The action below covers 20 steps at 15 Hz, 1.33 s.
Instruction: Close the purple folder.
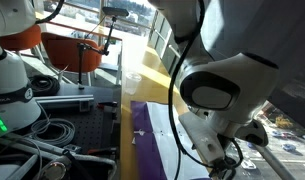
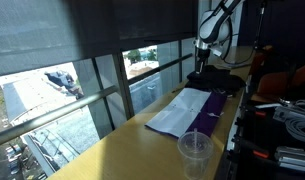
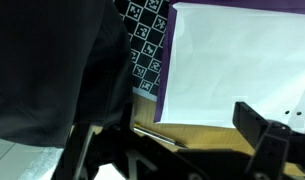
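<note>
The purple folder (image 2: 214,108) lies open on the yellow wooden tabletop (image 2: 122,150), with white sheets (image 2: 180,115) spread on its window side. It also shows in an exterior view (image 1: 142,135), partly hidden by the arm. In the wrist view its white paper (image 3: 242,60) fills the upper right, with a purple edge (image 3: 164,80) on the left. My gripper (image 3: 182,125) hovers over the folder's end, fingers wide apart with nothing between them. It also shows in both exterior views (image 2: 205,72) (image 1: 227,162).
A clear plastic cup (image 2: 195,150) stands on the table past the folder's other end. A checkered marker sheet (image 3: 147,45) lies beside the folder. Window glass (image 2: 102,90) runs along one table side. Cables (image 1: 52,130) and an orange chair (image 1: 62,45) are on the other.
</note>
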Available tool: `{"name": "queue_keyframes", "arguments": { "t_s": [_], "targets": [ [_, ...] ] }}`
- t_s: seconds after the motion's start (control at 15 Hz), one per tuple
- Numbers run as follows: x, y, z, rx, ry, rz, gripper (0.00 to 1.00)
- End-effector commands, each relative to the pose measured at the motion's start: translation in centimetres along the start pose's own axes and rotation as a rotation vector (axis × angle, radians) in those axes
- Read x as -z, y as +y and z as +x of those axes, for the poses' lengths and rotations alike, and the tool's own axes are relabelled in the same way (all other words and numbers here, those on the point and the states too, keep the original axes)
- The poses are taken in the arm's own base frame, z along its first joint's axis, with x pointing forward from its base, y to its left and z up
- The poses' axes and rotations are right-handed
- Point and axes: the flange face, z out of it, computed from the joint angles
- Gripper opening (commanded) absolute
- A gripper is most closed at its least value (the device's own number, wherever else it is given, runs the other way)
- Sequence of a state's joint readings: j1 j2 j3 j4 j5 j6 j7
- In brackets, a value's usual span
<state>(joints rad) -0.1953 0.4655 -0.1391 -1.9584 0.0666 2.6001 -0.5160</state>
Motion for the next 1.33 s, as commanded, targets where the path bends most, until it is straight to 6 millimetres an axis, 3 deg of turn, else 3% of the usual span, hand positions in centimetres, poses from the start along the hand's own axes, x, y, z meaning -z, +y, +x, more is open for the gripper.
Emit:
{"name": "queue_keyframes", "arguments": {
  "t_s": [0.0, 0.53, 0.93, 1.27],
  "targets": [
    [-2.6, -0.6, 0.7, -0.036, -0.003, -0.032, 1.0],
    [-8.6, 1.0, 1.9, -0.151, -0.107, -0.013, 1.0],
    [-9.7, 1.8, 3.5, -0.196, -0.185, 0.059, 1.0],
    [-10.4, 2.5, 3.6, -0.216, -0.234, 0.101, 1.0]
  ]
}}
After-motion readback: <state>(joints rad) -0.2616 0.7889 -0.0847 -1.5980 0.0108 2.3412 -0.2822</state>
